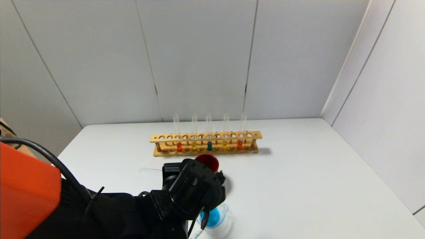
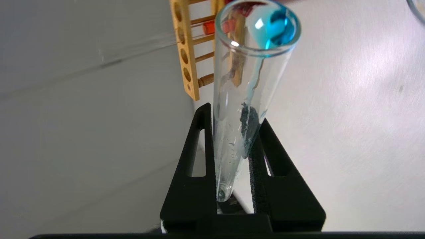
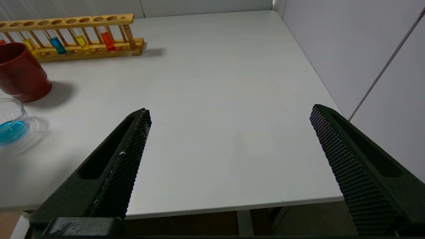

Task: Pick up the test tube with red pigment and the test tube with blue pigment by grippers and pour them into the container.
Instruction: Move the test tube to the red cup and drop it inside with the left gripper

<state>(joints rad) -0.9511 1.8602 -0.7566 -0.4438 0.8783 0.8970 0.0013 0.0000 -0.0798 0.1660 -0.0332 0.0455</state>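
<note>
The left gripper [image 2: 232, 139] is clamped on the test tube with blue pigment [image 2: 245, 99], a blue drop at its mouth. The container [image 1: 217, 217] sits just below the gripper, holding blue liquid. The right gripper [image 3: 229, 139] hangs wide open, holding nothing, above the worktop [image 3: 215, 83].

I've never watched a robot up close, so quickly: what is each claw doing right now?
Left gripper: closed on a glass test tube with blue pigment at its mouth.
Right gripper: open, holding nothing, above the table.
</note>
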